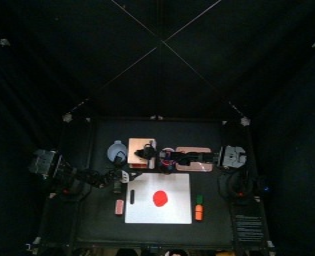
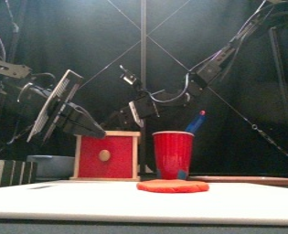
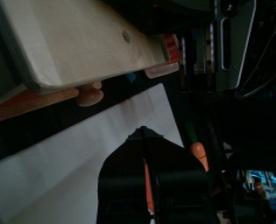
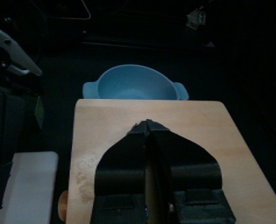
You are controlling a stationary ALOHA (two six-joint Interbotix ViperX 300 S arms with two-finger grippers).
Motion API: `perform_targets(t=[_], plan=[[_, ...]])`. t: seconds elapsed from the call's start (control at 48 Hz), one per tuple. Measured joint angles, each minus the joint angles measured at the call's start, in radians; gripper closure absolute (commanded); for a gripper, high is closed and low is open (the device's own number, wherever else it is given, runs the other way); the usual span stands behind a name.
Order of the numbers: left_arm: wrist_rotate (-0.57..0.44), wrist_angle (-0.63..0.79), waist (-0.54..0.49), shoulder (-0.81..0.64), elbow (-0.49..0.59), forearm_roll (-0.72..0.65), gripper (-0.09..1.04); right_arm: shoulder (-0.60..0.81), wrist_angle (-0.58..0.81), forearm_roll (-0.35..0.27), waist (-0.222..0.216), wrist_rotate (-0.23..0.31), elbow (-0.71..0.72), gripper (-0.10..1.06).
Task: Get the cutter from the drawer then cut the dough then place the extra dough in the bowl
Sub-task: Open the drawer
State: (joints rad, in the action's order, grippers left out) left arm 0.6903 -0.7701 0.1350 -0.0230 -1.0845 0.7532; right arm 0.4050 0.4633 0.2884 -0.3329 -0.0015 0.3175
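A smooth white cutting board lies flat at the front of the black desk. A flat, round disc of red dough rests at the board's middle, uncut. Just off the board's right edge lies a small orange toy.

Behind the board a glossy red cup stands upright with a blue toy knife sticking out of it. Beside it is the pale wooden box. Its square red drawer front sits flush and carries a rounded knob; the cutter is not in sight.

The left tool hangs over the board, its jaws pressed together to a point, aimed toward the knob. The right tool hovers above the box's grained top, its jaws likewise together and holding nothing.

A flat pink tray lies to the right of the box, and the rounded blue-grey bowl to its left.
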Motion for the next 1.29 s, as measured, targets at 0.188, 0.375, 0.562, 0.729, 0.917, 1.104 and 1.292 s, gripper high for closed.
perform_targets(t=[0.188, 0.375, 0.562, 0.729, 0.917, 1.104, 1.292], plan=[[0.002, 0.005, -0.002, 0.003, 0.005, 0.074, 0.30, 0.003, -0.015, -0.002, -0.002, 0.002, -0.008, 1.00], [0.003, 0.006, -0.002, 0.003, 0.035, 0.172, 0.14, 0.005, -0.015, -0.002, -0.002, 0.002, -0.009, 1.00], [0.005, 0.037, -0.002, 0.015, 0.044, 0.278, 0.14, 0.008, -0.018, -0.003, -0.002, 0.002, -0.017, 1.00], [0.005, 0.041, -0.008, 0.071, 0.075, 0.310, 0.14, 0.011, -0.018, -0.003, -0.003, 0.003, -0.025, 1.00], [0.003, 0.041, -0.046, 0.133, 0.129, 0.313, 0.14, 0.011, -0.023, -0.005, -0.002, 0.009, -0.026, 1.00], [0.000, 0.038, -0.084, 0.143, 0.144, 0.311, 0.15, 0.015, -0.028, -0.005, -0.002, 0.011, -0.031, 1.00], [-0.005, 0.040, -0.091, 0.147, 0.144, 0.308, 0.17, 0.017, -0.028, -0.008, -0.003, 0.011, -0.031, 1.00]])
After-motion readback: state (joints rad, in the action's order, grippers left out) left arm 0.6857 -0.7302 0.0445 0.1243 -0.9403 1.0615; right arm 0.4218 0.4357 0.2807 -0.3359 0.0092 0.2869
